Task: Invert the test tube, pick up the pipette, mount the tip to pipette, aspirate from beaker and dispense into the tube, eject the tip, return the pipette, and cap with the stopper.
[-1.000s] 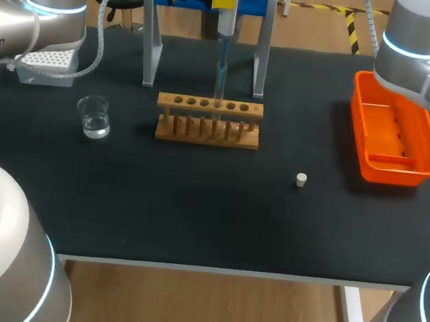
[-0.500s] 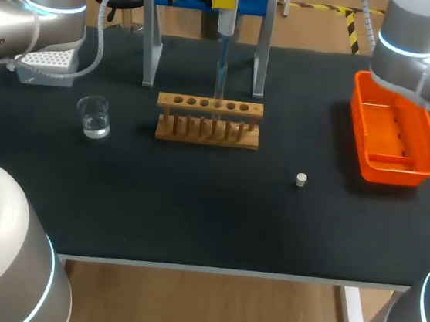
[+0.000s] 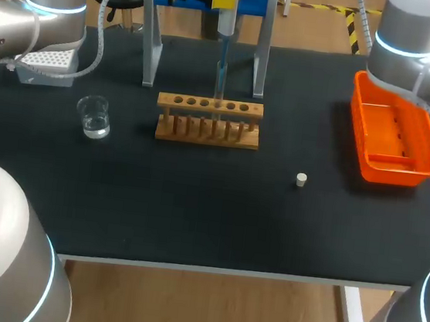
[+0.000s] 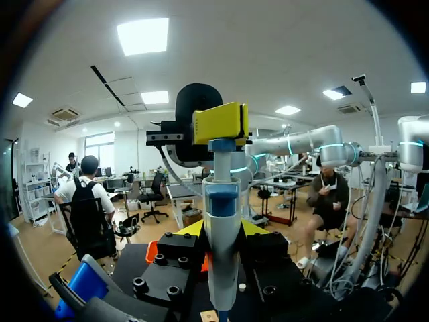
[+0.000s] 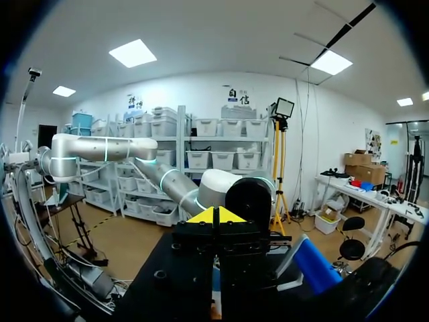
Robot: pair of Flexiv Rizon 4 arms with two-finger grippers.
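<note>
Upright, pipette (image 3: 225, 30) points tip-down over rack (image 3: 210, 107).

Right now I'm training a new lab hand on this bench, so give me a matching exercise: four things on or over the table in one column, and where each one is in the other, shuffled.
Things:
1. beaker
2. stopper
3. orange tray
4. pipette

Places, as the head view shows them:
A. upright above the wooden rack
B. by the table's right edge
C. left of the rack, with clear liquid in it
D. alone on bare table, nearer than the rack and to its right

Pairs: 1-C, 2-D, 3-B, 4-A
</note>
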